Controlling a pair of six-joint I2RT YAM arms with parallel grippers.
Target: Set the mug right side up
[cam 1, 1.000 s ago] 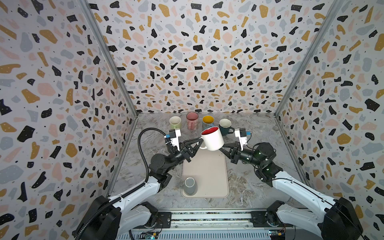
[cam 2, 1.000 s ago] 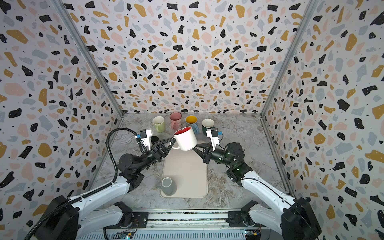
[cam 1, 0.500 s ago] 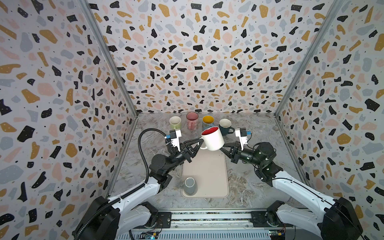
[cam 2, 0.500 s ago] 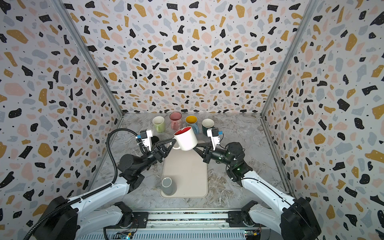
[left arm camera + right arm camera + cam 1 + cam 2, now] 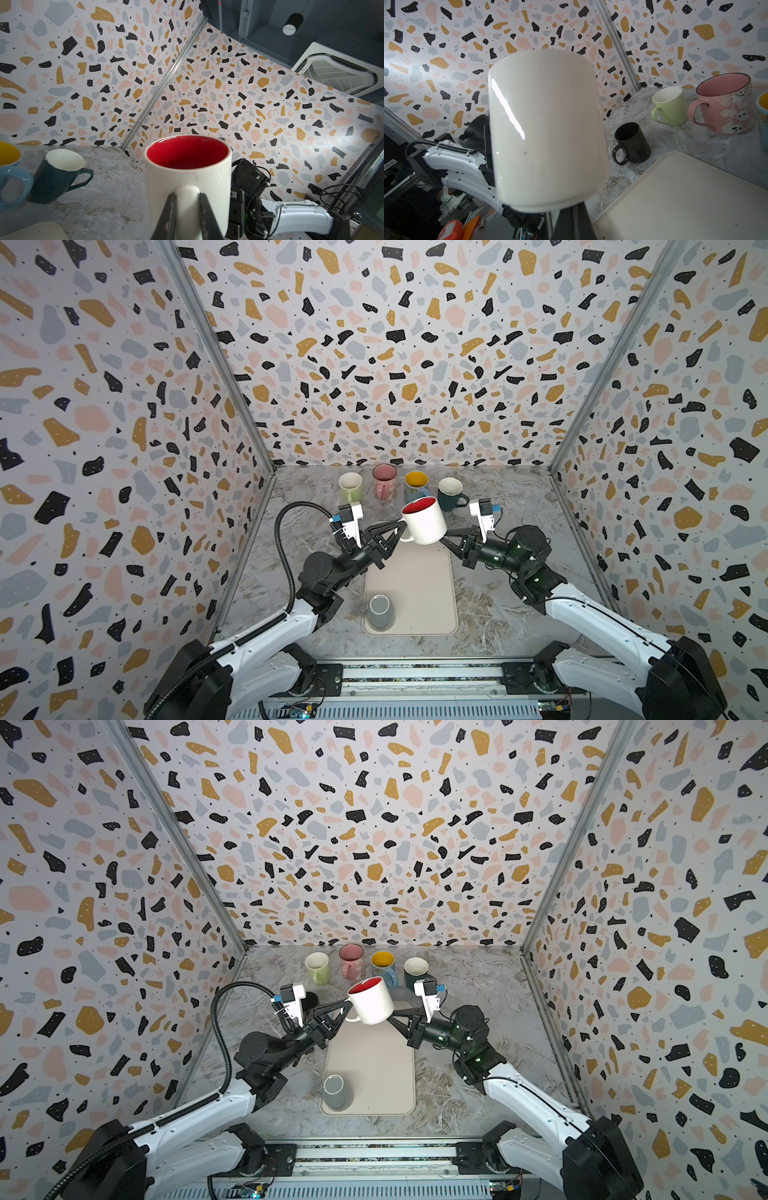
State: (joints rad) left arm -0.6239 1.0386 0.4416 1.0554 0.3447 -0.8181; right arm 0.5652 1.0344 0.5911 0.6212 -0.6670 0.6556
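A white mug (image 5: pixel 424 524) with a red inside hangs in the air above the far end of the beige tray (image 5: pixel 419 593), its mouth up and tilted slightly. My left gripper (image 5: pixel 401 526) is shut on its handle, and in the left wrist view the two fingers (image 5: pixel 170 207) pinch the handle from both sides. My right gripper (image 5: pixel 446 536) is shut and sits against the lower edge of the mug's base on the opposite side. In the right wrist view the mug (image 5: pixel 546 128) fills the middle, with the closed fingers (image 5: pixel 571 220) just under its base.
A grey mug (image 5: pixel 380 611) stands on the tray's near left corner, apparently mouth down. Along the back stand a light green mug (image 5: pixel 350 486), a pink one (image 5: pixel 384 481), a blue one with yellow inside (image 5: pixel 417 485) and a dark teal one (image 5: pixel 451 493). A black mug (image 5: pixel 631 143) sits left of the tray.
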